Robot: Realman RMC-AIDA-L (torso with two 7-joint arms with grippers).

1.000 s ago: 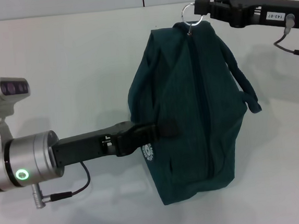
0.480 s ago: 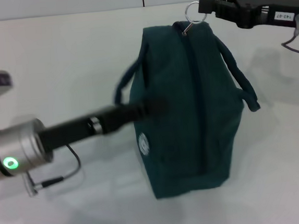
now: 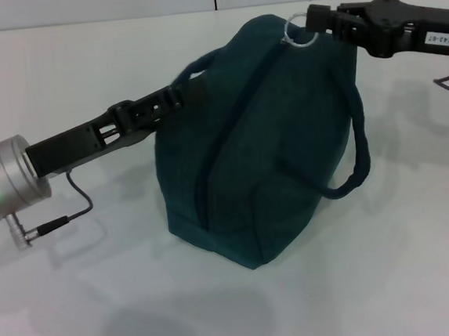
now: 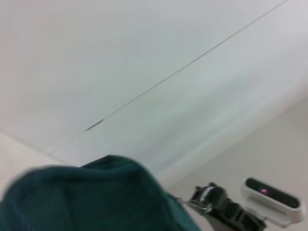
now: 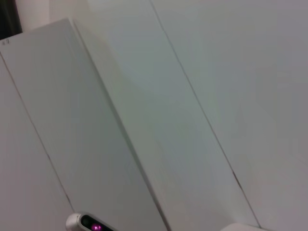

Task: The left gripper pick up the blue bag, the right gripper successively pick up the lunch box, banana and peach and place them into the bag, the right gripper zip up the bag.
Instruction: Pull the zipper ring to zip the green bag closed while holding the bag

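We see the bag (image 3: 269, 133) in the middle of the head view, resting on the white table (image 3: 104, 320) with bare surface all round it, widest along the lower edge of the frame and at lower right. It is soft dark teal fabric, bulging and rounded at the top, squared at the bottom corner nearest us. Its long axis runs from lower left of the frame toward upper right, and the closed zipper seam follows the top ridge along that line. One padded loop handle (image 3: 353, 157) hangs down the right side.

The left tool (image 3: 190, 88) comes in from the left edge, a black claw on a silver wrist, its tip at the other handle on the bag's upper left; whether it is clenched on that handle or not, we cannot tell for sure from this angle. The right tool (image 3: 314, 20) reaches in from the upper right, closed on the metal ring pull (image 3: 299, 32) at the bag's top end.

The left wrist view shows a blurred teal bulge of bag (image 4: 86, 197) and the right tool (image 4: 209, 199) farther off. The right wrist view shows pale wall panels and part of a camera at the bottom edge.
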